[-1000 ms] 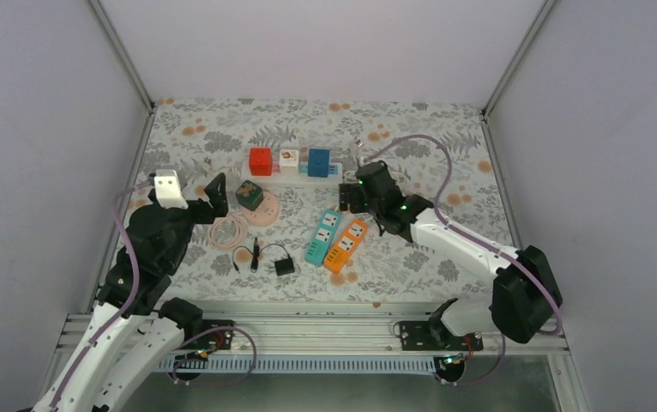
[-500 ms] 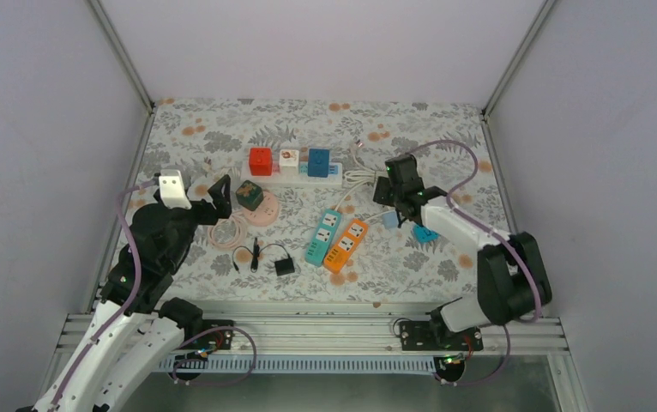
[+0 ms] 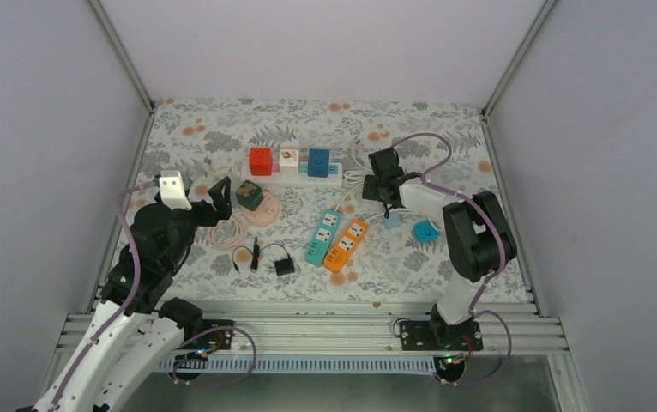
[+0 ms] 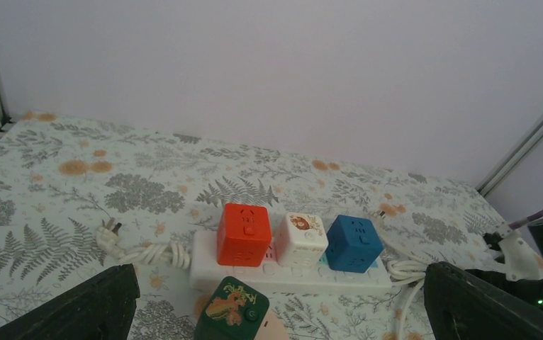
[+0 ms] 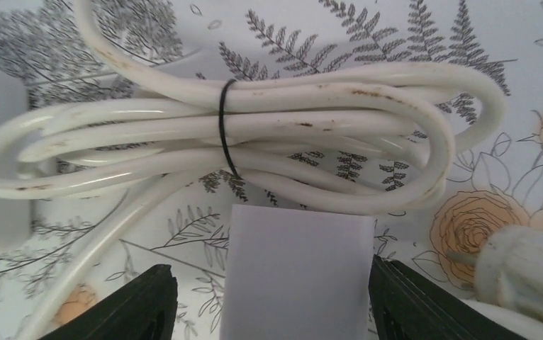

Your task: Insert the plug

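A white power strip point(image 3: 335, 174) lies at the back and carries a red point(image 3: 261, 160), a white point(image 3: 288, 158) and a blue cube adapter point(image 3: 318, 161); it also shows in the left wrist view point(image 4: 205, 262). My right gripper point(image 3: 382, 186) hangs over the strip's tied white cord bundle point(image 5: 254, 134). Its jaws stand wide apart around a pale rectangular block point(image 5: 297, 276); the right finger is at the block's edge and the left finger is apart from it. A white plug point(image 5: 520, 265) lies just to the right. My left gripper point(image 3: 214, 199) is open and empty, short of a green cube point(image 4: 237, 312).
A teal strip point(image 3: 322, 235) and an orange strip point(image 3: 346, 245) lie mid-table. A black adapter with leads point(image 3: 284, 266) and a pink coiled cable point(image 3: 226, 230) lie in front of the left gripper. A light blue block point(image 3: 391, 220) and a blue cube point(image 3: 425, 230) sit by the right arm.
My right arm has come down toward the table. Its gripper swung right, then back left over the cord bundle, uncovering the light blue block and blue cube. The left arm has barely moved.
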Controlling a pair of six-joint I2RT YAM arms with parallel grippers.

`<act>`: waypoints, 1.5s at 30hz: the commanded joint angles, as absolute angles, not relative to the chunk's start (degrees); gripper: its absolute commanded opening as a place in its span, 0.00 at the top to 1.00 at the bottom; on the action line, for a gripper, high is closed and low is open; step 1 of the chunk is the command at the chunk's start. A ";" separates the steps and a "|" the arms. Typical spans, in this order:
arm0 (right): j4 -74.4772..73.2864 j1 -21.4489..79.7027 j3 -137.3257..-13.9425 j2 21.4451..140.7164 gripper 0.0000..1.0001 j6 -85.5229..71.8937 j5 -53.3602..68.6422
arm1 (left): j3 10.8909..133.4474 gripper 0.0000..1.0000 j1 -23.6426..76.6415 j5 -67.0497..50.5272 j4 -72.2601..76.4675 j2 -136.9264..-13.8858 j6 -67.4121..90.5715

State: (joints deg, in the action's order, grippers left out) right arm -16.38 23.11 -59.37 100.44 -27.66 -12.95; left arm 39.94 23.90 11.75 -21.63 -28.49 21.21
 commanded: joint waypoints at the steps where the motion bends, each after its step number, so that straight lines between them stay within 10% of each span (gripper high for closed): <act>1: -17.06 22.68 -61.49 103.88 0.30 -27.20 -15.99 | 40.12 0.00 23.81 11.15 -21.77 -28.35 22.59; 17: -16.58 22.96 -62.50 103.39 0.54 -28.03 -13.15 | 41.78 0.00 23.82 5.89 -22.85 -28.30 28.36; 45: 13.98 25.83 -42.64 66.58 0.47 -50.76 37.85 | 35.05 0.05 37.15 -10.15 15.60 -57.18 25.25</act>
State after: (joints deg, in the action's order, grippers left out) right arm 2.02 25.17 -43.22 67.96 -42.87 27.77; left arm 34.48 34.39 -8.03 4.12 -51.81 30.15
